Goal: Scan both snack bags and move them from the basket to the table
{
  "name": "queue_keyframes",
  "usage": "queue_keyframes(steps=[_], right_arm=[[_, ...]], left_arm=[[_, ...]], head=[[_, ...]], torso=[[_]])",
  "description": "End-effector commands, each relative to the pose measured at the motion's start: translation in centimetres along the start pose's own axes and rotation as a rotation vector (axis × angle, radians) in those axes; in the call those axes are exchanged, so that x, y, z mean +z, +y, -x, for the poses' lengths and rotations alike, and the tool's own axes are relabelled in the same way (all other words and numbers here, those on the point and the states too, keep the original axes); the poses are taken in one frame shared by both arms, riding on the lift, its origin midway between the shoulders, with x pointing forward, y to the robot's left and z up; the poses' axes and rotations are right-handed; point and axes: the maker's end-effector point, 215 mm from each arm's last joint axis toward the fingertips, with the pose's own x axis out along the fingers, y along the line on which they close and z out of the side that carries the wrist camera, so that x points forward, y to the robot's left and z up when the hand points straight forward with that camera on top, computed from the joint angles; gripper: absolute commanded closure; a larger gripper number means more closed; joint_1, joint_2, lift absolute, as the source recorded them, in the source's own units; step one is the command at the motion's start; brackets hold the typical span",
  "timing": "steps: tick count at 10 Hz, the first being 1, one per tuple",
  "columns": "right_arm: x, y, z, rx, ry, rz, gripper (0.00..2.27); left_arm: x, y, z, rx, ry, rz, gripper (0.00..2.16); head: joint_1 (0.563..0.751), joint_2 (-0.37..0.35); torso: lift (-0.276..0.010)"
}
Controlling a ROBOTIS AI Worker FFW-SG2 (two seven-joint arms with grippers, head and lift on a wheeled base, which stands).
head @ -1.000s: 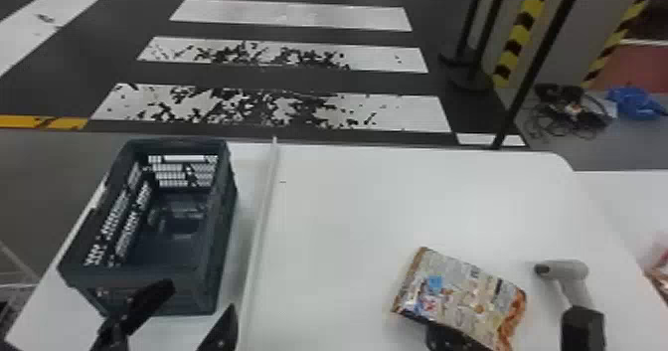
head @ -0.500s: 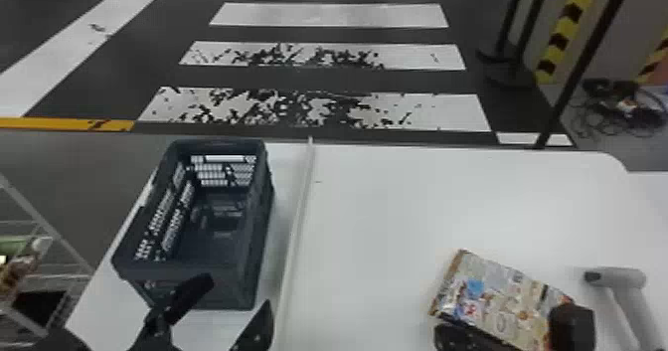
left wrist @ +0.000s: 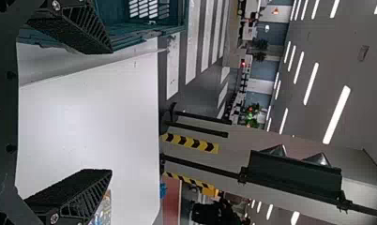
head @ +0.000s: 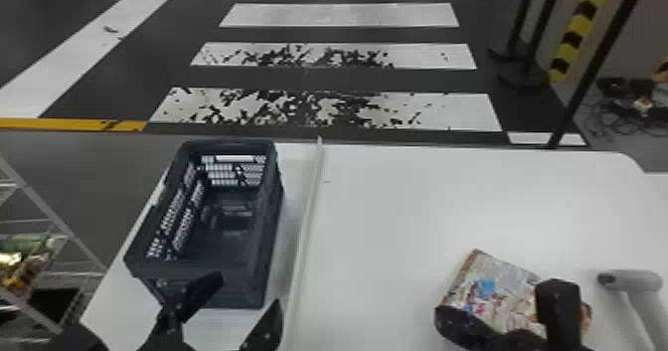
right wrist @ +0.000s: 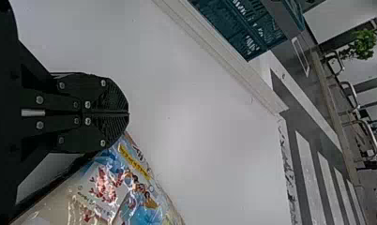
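Our right claw [right wrist: 126, 113] is closed beside the snack bag [right wrist: 125, 187], so we could crush it by pressing down unopened.

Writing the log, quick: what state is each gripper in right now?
Left gripper: open, holding nothing.
Right gripper: closed, nothing gripped, beside a snack bag.

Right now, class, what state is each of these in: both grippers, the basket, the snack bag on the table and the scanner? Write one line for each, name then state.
Left gripper: jaws open, nothing between them.
Right gripper: jaws shut, right by the snack bag.
Basket: upright, open at the top.
Snack bag: on the table, partly hidden.
Scanner: unheld; on or off, I cannot tell.
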Motion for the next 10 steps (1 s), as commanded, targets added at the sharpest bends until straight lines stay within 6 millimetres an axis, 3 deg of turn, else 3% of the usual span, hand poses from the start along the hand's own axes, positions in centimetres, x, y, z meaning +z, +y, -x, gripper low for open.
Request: queue_keyframes(steps=[1, 10], right_arm=[[0.4, -0.6, -0.8, -0.013, 0.005, 0.000, 2.25], [3.4, -7.2, -2.7, -0.154, 0.022, -0.025, 2.25]], left_arm=[[0.2, 0.0, 0.0, 0.000, -0.005, -0.002, 0.09], [-0.2, -0.5, -0.1, -0.013, -0.001, 0.004, 0.09]], head=[[0.695, 0.072], [0.695, 0.011]], torso=[[-0.098], [-0.098]])
